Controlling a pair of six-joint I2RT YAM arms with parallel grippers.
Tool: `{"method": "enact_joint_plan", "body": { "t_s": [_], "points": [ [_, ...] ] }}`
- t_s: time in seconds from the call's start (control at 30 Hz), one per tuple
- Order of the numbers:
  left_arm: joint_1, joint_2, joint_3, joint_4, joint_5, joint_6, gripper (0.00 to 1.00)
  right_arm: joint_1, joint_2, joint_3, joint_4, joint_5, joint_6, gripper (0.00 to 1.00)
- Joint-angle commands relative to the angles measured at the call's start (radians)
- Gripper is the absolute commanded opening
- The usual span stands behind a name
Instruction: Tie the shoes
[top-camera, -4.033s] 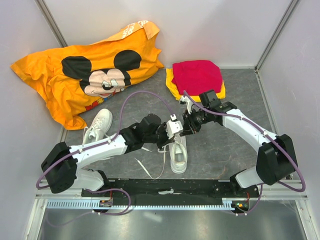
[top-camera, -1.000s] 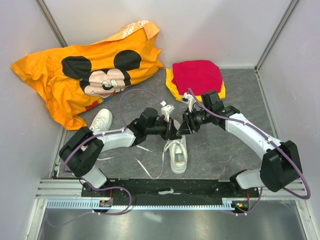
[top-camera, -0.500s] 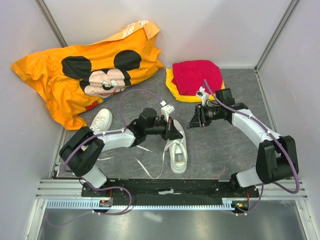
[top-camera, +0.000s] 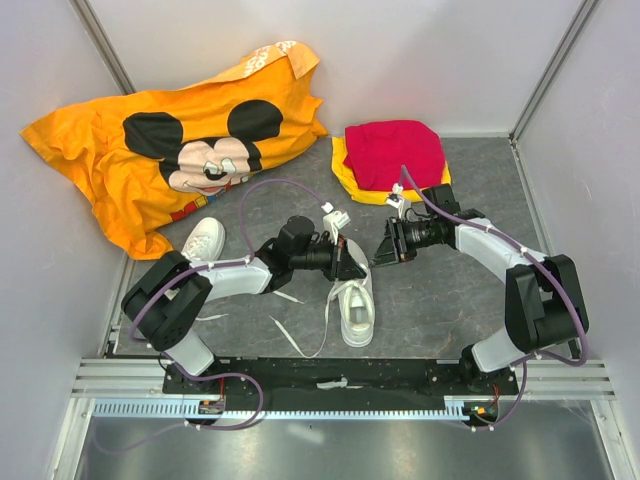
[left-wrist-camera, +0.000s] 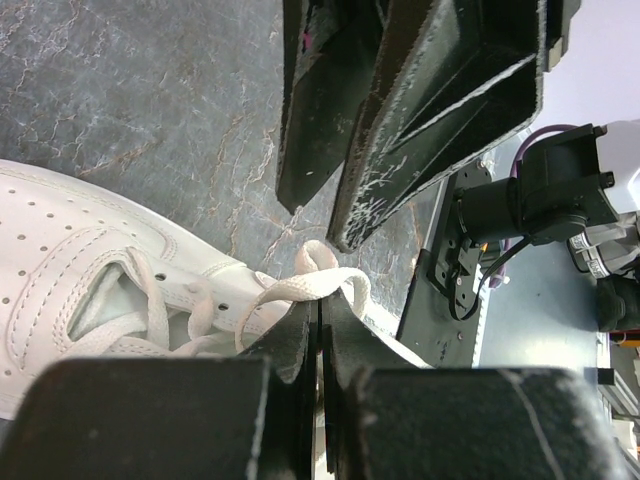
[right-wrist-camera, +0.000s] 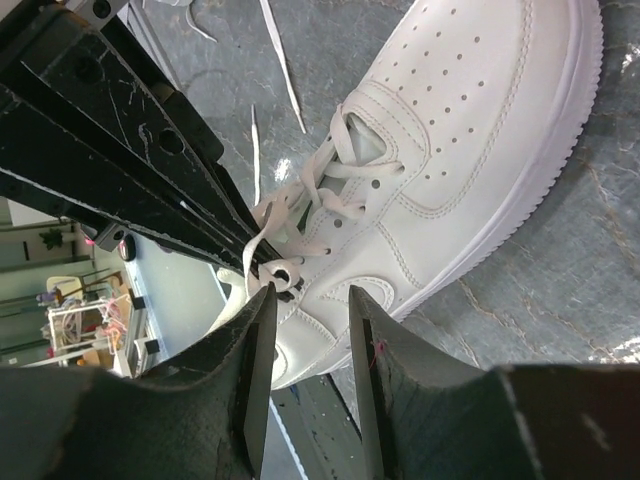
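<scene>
One white shoe (top-camera: 357, 308) lies at the table's middle, toe toward the back; it also shows in the left wrist view (left-wrist-camera: 90, 270) and the right wrist view (right-wrist-camera: 470, 130). My left gripper (top-camera: 347, 265) (left-wrist-camera: 320, 308) is over its laced part, shut on a loop of its lace (left-wrist-camera: 325, 283). My right gripper (top-camera: 383, 252) (right-wrist-camera: 310, 300) is open and empty, just right of the left one, its jaws close to that lace loop (right-wrist-camera: 275, 272) but apart from it. The second shoe (top-camera: 201, 245) lies at the left, untouched. Loose lace ends (top-camera: 300, 340) trail on the table.
An orange cartoon-mouse shirt (top-camera: 170, 140) lies at the back left. A folded red cloth on a yellow one (top-camera: 392, 155) lies at the back right. Grey walls close in the left, right and back. A black rail (top-camera: 330, 375) runs along the near edge.
My right gripper drew back to the right, away from the left gripper, then came a little closer again. The left gripper has held its place on the lace.
</scene>
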Motion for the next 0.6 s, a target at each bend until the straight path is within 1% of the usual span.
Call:
{"method": "enact_joint_plan", "body": {
  "t_s": [0.0, 0.37, 0.57],
  "points": [
    [0.002, 0.009, 0.018, 0.043, 0.029, -0.004, 0.01, 0.004, 0.011, -0.02, 0.076, -0.045, 0.049, 0.43],
    [0.002, 0.014, 0.022, 0.057, 0.056, 0.005, 0.02, 0.006, 0.02, -0.058, 0.202, -0.077, 0.15, 0.42],
    [0.004, 0.016, 0.022, 0.062, 0.052, 0.003, 0.02, 0.01, 0.013, -0.07, 0.217, -0.113, 0.176, 0.42]
  ]
}}
